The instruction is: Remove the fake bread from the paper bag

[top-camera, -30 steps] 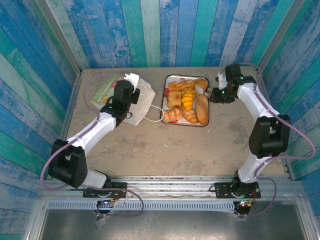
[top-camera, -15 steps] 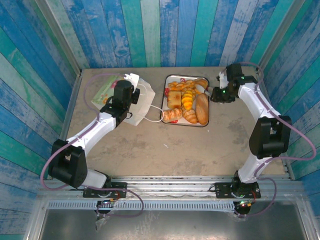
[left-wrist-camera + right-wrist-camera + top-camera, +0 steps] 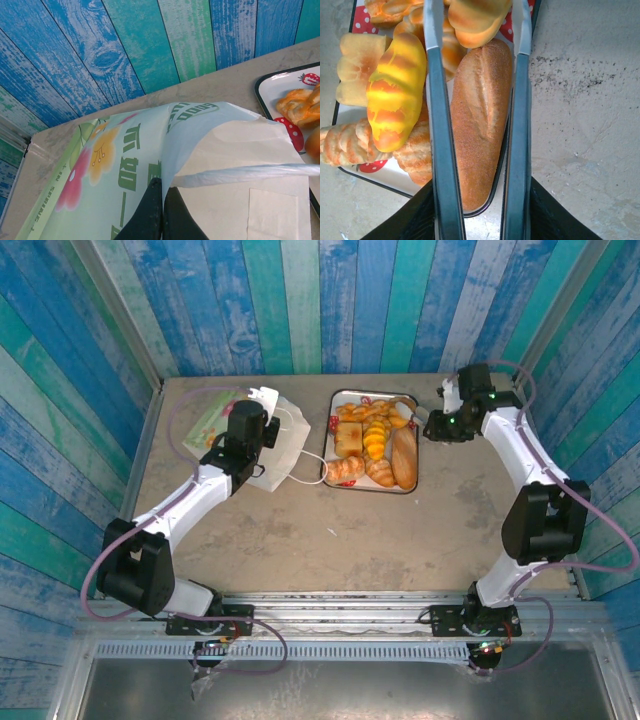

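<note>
Your left tool (image 3: 161, 212) pinches tight the limp paper bag (image 3: 225, 150) on the counter (image 3: 330, 540), and your right tool (image 3: 476, 30), spread wide, straddles the oval loaf (image 3: 480, 120) in the tray (image 3: 385, 172), likely light and smooth, so grip its middle.

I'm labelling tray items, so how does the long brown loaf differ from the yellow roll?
The brown loaf is longer and grainy, lying at the edge of the strawberry tray; the yellow roll is shorter, glossy and ridged, seemingly piled on other pastries. Both are on it.
</note>
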Robot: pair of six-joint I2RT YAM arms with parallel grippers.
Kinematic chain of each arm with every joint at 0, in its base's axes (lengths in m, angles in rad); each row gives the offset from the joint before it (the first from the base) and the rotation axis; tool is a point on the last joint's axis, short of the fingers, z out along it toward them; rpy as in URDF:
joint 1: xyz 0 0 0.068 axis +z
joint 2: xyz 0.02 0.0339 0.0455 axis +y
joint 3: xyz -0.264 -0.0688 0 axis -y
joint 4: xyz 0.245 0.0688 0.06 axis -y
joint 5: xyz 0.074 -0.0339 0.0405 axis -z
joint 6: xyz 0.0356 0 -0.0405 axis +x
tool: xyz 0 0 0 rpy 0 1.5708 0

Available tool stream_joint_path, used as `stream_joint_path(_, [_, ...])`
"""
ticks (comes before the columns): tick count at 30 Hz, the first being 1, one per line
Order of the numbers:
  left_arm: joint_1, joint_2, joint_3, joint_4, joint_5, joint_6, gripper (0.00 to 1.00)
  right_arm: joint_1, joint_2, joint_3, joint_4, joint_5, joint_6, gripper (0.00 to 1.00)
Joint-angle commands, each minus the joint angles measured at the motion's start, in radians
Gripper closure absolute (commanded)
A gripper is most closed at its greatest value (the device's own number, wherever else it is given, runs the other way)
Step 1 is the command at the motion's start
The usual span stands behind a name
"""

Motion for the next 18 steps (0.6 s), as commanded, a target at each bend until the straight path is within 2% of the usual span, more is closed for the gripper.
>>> stream_joint_path(1, [0.000,-0.072,-0.003,0.000,0.005,0.008,1.00,-0.007,-0.053,0.026,0.019,-0.013,0.019,0.61])
stream_joint_path(11, [0.000,-0.082,0.030,-0.023,-0.037,-0.039,1.00,-0.008,-0.211,-0.050,0.012,-0.027,0.072,0.69])
stream_joint_path(13, [0.003,-0.085,0.049,-0.038,-0.040,-0.073,1.00,-0.008,-0.252,-0.071,0.000,-0.030,0.078,0.73])
stream_joint_path(18, [0.031,-0.117,0.119,-0.115,0.017,-0.213,1.00,-0.008,-0.380,-0.150,-0.056,0.016,0.124,0.74])
